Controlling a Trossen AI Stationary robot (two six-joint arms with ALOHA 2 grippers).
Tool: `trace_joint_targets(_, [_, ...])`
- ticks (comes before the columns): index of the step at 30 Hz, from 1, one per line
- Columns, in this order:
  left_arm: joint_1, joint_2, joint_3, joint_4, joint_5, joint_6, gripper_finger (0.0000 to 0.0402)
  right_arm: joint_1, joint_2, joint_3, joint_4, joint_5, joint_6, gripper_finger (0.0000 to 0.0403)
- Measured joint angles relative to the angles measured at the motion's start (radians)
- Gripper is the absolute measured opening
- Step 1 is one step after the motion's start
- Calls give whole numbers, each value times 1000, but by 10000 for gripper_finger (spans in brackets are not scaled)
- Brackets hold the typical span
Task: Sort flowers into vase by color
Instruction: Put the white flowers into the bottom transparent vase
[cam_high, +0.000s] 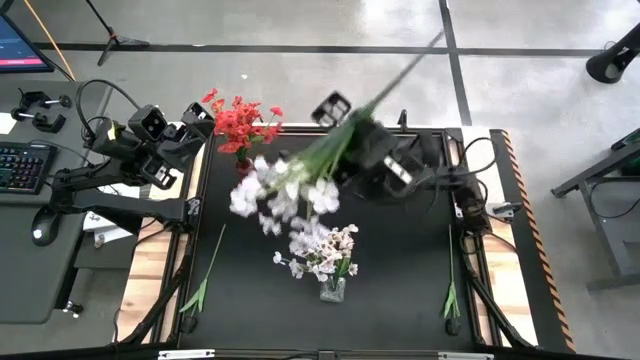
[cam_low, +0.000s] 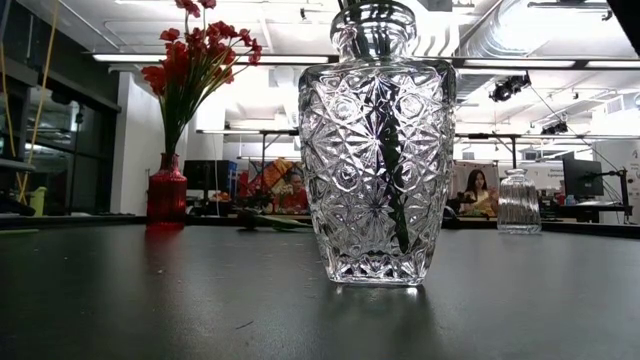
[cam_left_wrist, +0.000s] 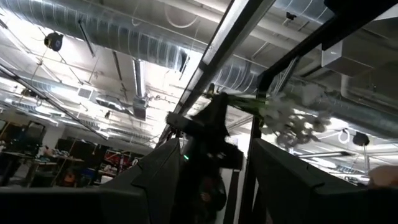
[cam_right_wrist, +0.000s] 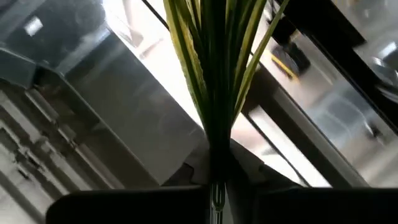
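Up close in the low view stands the clear vase (cam_low: 375, 150), cut glass with a diamond and star pattern, narrow neck, wide shoulders, a green stem running down inside it. From above it sits near the mat's front middle with white blossoms (cam_high: 322, 248) already in it. The right gripper (cam_high: 372, 128) is up over the middle of the mat (cam_high: 400, 270), fingers pressed tight on the stem of a white spray (cam_high: 280, 190); its long, thin, striped green leaves fan out right above the pinch in the right wrist view, and the pale, papery blossom cluster hangs between the two vases. Behind, at the mat's back left, the red vase (cam_high: 243, 163) holds red flowers (cam_high: 240, 118), small bright clustered heads. Two loose green stems lie flat on the matte black mat, one front left (cam_high: 207, 270), one front right (cam_high: 451, 285). The left gripper (cam_high: 200, 118) waits at the table's back left, fingers spread, holding nothing.
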Motion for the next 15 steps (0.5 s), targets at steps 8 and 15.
trace_joint_targets(8, [0, 3, 0, 3, -3, 10, 188, 31, -17, 25, 289, 43, -134, 12])
trace_joint_targets(15, [0, 28, 0, -3, -4, 9, 188, 73, -9, 20, 247, 210, -67, 12])
